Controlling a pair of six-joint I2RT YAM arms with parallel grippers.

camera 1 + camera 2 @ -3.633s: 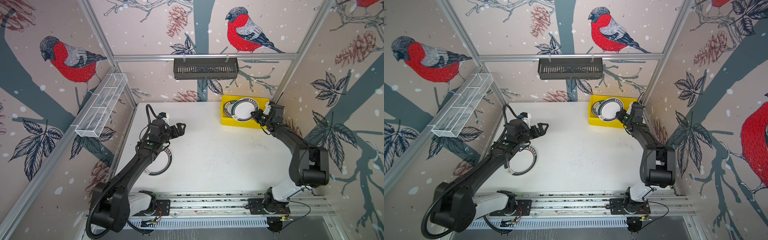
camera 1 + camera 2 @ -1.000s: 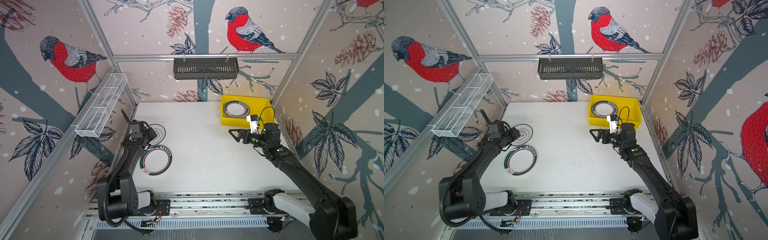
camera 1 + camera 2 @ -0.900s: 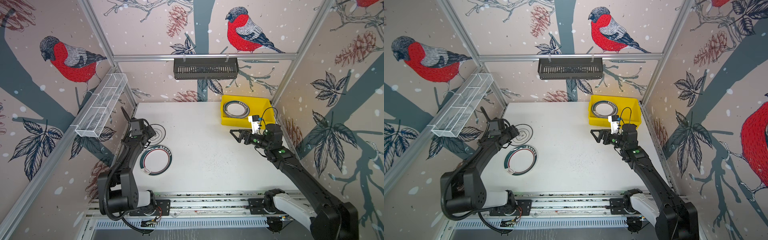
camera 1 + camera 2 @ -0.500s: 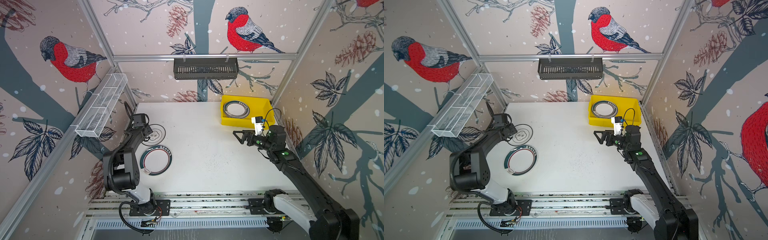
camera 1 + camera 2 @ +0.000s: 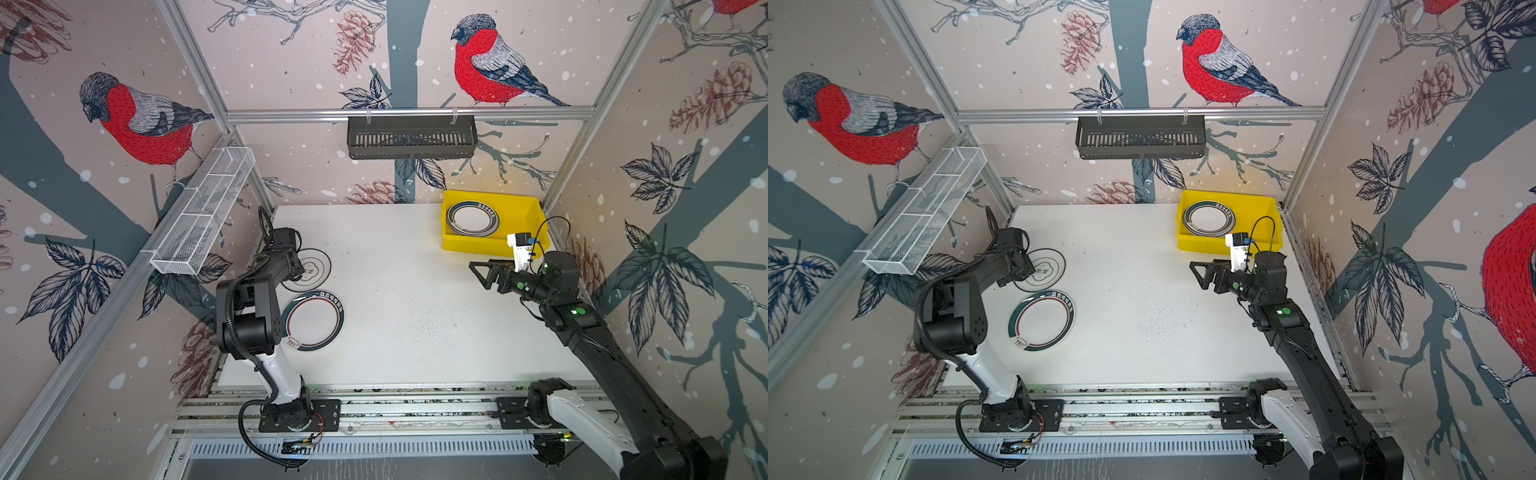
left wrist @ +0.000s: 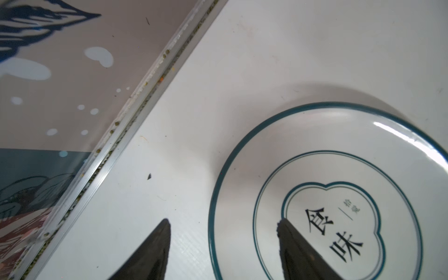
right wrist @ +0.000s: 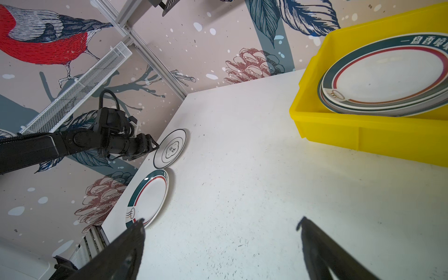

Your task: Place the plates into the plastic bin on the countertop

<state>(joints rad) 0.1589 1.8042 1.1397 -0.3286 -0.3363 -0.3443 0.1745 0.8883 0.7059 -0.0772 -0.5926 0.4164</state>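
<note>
The yellow plastic bin stands at the back right of the white countertop and holds stacked green-rimmed plates. Two plates lie at the left: a thin-ringed white plate with black characters and a green-rimmed plate. My left gripper is open, straddling the thin-ringed plate's left rim. My right gripper hangs open and empty in front of the bin.
A black slotted basket hangs on the back rail. A white wire mesh tray is fixed to the left wall. An aluminium rail runs close beside the left gripper, along the countertop's edge.
The left arm has folded back, and its gripper has swung onto the thin-ringed plate's rim. The right gripper has drifted slightly right, still open.
</note>
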